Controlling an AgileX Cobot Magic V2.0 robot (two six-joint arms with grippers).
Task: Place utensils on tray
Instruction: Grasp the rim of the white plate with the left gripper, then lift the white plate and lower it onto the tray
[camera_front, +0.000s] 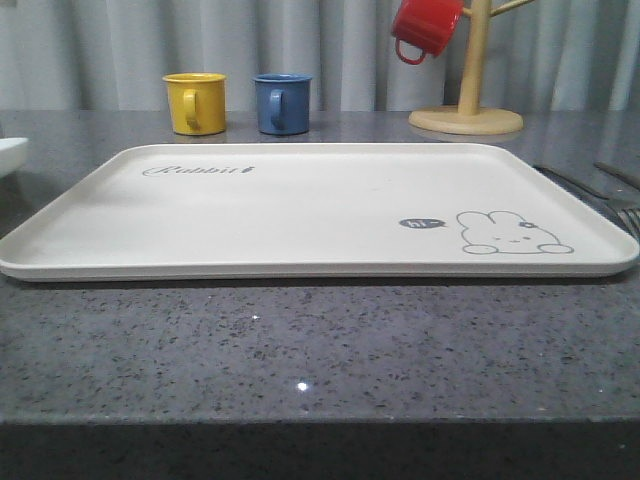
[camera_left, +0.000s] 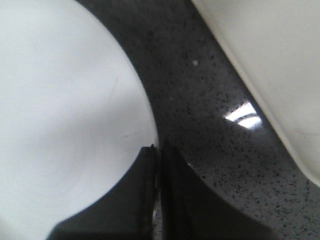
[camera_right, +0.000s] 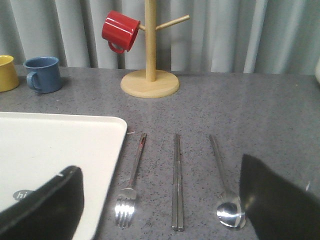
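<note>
The cream tray (camera_front: 300, 215) with the rabbit drawing lies flat in the middle of the counter, with nothing on it. Right of the tray (camera_right: 50, 150), three silver utensils lie side by side on the counter: a fork (camera_right: 131, 185), a pair of chopsticks (camera_right: 177, 182) and a spoon (camera_right: 224, 187). My right gripper (camera_right: 160, 200) hovers open above them, its fingers wide apart with nothing between. The fork's tines (camera_front: 630, 215) show at the tray's right edge. My left gripper (camera_left: 159, 150) is shut on the rim of a round white plate (camera_left: 60, 115).
A yellow mug (camera_front: 195, 102) and a blue mug (camera_front: 281, 103) stand behind the tray. At the back right a wooden mug tree (camera_front: 468, 95) holds a red mug (camera_front: 425, 27). The white plate (camera_front: 10, 155) sits left of the tray. Grey speckled counter lies in front.
</note>
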